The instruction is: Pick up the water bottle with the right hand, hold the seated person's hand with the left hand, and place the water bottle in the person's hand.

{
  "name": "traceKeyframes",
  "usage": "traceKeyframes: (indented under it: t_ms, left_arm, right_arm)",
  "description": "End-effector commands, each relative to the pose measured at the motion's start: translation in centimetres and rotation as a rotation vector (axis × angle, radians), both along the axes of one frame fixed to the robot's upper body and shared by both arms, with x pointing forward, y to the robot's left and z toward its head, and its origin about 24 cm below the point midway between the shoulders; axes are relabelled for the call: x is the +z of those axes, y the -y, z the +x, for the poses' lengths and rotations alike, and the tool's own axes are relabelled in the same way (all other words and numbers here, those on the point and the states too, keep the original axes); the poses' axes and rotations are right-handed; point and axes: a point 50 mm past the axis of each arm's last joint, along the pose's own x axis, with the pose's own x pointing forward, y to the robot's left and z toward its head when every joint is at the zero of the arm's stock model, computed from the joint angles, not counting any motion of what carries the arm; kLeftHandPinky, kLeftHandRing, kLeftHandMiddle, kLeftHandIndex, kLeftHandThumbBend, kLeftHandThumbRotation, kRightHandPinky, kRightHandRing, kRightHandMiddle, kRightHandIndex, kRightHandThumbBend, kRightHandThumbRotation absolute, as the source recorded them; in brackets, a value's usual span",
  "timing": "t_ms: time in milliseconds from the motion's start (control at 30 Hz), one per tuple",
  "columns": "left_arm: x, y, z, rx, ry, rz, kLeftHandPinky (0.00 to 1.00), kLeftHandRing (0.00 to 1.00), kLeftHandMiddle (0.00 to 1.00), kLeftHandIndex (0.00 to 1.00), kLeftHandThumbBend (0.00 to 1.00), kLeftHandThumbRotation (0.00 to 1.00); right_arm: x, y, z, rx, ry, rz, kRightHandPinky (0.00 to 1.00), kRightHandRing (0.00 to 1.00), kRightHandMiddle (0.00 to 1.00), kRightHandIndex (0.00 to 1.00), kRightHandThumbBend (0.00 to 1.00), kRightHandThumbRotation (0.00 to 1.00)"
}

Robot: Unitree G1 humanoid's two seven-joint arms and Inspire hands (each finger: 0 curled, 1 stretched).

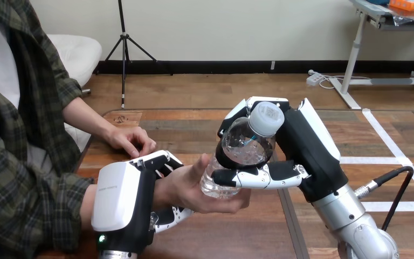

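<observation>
- The left hand (119, 195) is closed around the wrist of the person's upturned hand (190, 189), fingers over the top and thumb underneath, low over the wooden worktop (226, 237).
- Behind it, the person's resting hand (132, 141) lies palm down on the worktop.
- The water bottle (242, 144) is tilted, white cap up and to the right, with its base sitting in the upturned palm.
- The right hand (303, 147) is wrapped around the bottle's upper part, fingers around the far side and thumb across the near side.
</observation>
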Motion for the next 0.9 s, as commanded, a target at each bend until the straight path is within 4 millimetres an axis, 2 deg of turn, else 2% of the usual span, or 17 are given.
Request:
traceKeyframes:
  t_ms: [0, 33, 133, 200, 333, 433, 500, 533, 667, 767, 867]
  left_arm:
    - [1.2, 1.46, 0.91, -0.053, 0.062, -0.047, 0.24, 0.3, 0.37, 0.42, 0.75, 0.0]
    - [1.22, 1.46, 0.91, -0.053, 0.064, -0.05, 0.24, 0.3, 0.37, 0.42, 0.75, 0.0]
    - [1.26, 1.46, 0.9, -0.054, 0.067, -0.054, 0.24, 0.31, 0.38, 0.42, 0.75, 0.0]
    - [1.28, 1.45, 0.89, -0.054, 0.068, -0.054, 0.24, 0.31, 0.38, 0.42, 0.75, 0.0]
    - [1.37, 1.46, 0.85, -0.062, 0.04, -0.032, 0.26, 0.33, 0.4, 0.44, 0.75, 0.0]
    - [1.4, 1.43, 0.82, -0.089, -0.005, 0.011, 0.31, 0.4, 0.47, 0.5, 0.76, 0.0]
    - [1.43, 1.41, 0.8, -0.11, -0.033, 0.039, 0.41, 0.53, 0.61, 0.62, 0.77, 0.04]
    - [1.46, 1.38, 0.8, -0.136, -0.048, 0.061, 0.43, 0.56, 0.65, 0.65, 0.77, 0.05]
    - [1.57, 1.29, 0.81, -0.199, -0.075, 0.097, 0.65, 0.78, 0.84, 0.83, 0.81, 0.13]
    - [1.63, 1.24, 0.81, -0.236, -0.091, 0.106, 0.85, 0.91, 0.93, 0.93, 0.85, 0.21]
    - [1.64, 1.24, 0.77, -0.263, -0.1, 0.1, 0.92, 0.95, 0.97, 0.96, 0.88, 0.25]
  right_arm:
    - [1.71, -0.34, 0.56, 0.023, 0.085, 0.042, 0.36, 0.41, 0.47, 0.49, 0.73, 0.0]
    - [1.72, -0.32, 0.56, 0.033, 0.08, 0.031, 0.37, 0.43, 0.49, 0.5, 0.73, 0.0]
    - [1.76, -0.26, 0.55, 0.049, 0.071, -0.001, 0.47, 0.57, 0.65, 0.63, 0.76, 0.0]
    - [1.79, -0.22, 0.54, 0.053, 0.07, -0.02, 0.6, 0.72, 0.79, 0.76, 0.79, 0.0]
    - [1.91, -0.08, 0.51, 0.054, 0.073, -0.061, 0.74, 0.85, 0.91, 0.88, 0.82, 0.03]
    - [1.96, -0.05, 0.5, 0.057, 0.074, -0.07, 0.82, 0.93, 0.95, 0.94, 0.85, 0.06]
    - [2.0, -0.05, 0.49, 0.058, 0.074, -0.072, 0.89, 0.96, 0.98, 0.97, 0.87, 0.09]
    - [2.02, -0.04, 0.48, 0.059, 0.074, -0.073, 0.9, 0.97, 0.98, 0.97, 0.87, 0.1]
    - [2.07, -0.02, 0.46, 0.063, 0.073, -0.077, 0.95, 0.99, 0.99, 0.99, 0.88, 0.12]
    - [2.09, -0.01, 0.47, 0.066, 0.078, -0.08, 0.98, 1.0, 1.0, 1.0, 0.88, 0.14]
    - [2.09, 0.0, 0.49, 0.069, 0.082, -0.082, 0.99, 1.0, 1.0, 1.0, 0.88, 0.15]
